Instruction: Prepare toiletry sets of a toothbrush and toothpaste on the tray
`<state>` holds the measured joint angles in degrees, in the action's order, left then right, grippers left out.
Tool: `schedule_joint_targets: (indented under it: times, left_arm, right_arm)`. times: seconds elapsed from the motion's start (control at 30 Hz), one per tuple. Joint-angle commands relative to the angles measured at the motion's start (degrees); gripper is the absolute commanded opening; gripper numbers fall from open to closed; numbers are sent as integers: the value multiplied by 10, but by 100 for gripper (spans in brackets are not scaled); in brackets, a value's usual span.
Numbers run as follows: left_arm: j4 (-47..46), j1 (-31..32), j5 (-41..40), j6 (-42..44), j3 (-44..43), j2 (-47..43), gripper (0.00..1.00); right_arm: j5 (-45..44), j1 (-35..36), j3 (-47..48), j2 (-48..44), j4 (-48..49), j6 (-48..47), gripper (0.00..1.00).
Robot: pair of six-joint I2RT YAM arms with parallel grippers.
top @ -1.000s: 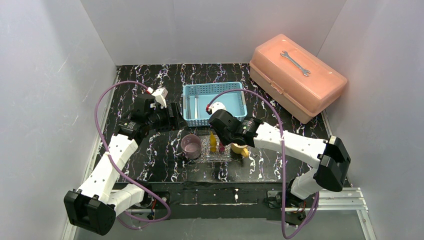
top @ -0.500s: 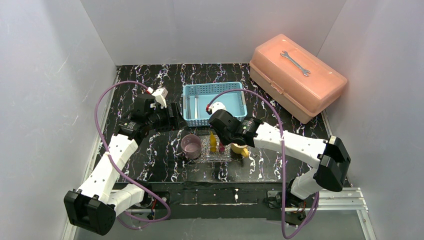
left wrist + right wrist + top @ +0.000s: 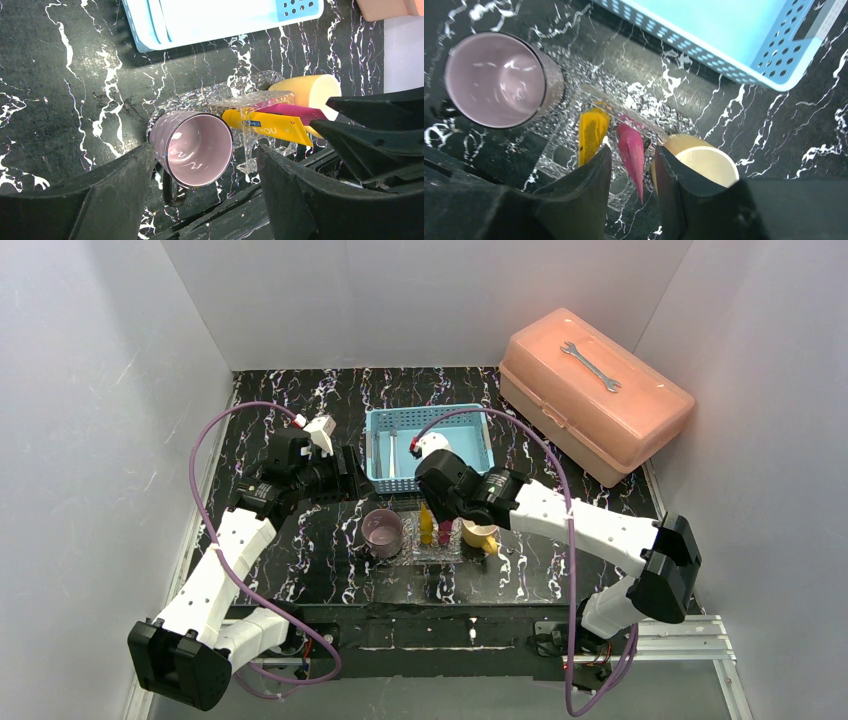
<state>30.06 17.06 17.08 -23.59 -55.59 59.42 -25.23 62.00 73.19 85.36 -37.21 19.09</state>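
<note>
Shows right gripper (image 3: pixel 633 155) above the glittery tray (image 3: pixel 559 155) at 6 o'clock of the blue basket (image 3: pixel 465 445), jaws parted loosely around the upright pink tube (image 3: pixel 629 140), apparently to leave it beside the yellow tube (image 3: pixel 591 131); left gripper (image 3: pixel 205 147) wide open, empty, at the basket's 9 o'clock.

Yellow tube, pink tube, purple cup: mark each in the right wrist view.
yellow tube (image 3: pixel 591 132), right wrist view, middle of its body.
pink tube (image 3: pixel 631 152), right wrist view, middle of its body.
purple cup (image 3: pixel 499 80), right wrist view, inner bottom.
</note>
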Motion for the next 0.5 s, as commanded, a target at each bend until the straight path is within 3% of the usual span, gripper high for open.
schedule_joint_targets:
  times: [0.0, 0.47]
  left_arm:
    - [6, 3, -1, 7, 5, -6, 73]
    - [10, 2, -11, 12, 5, -12, 73]
  right_arm:
    - [-16, 3, 65, -1, 9, -14, 46]
    - [-10, -17, 223, 120, 19, -54, 52]
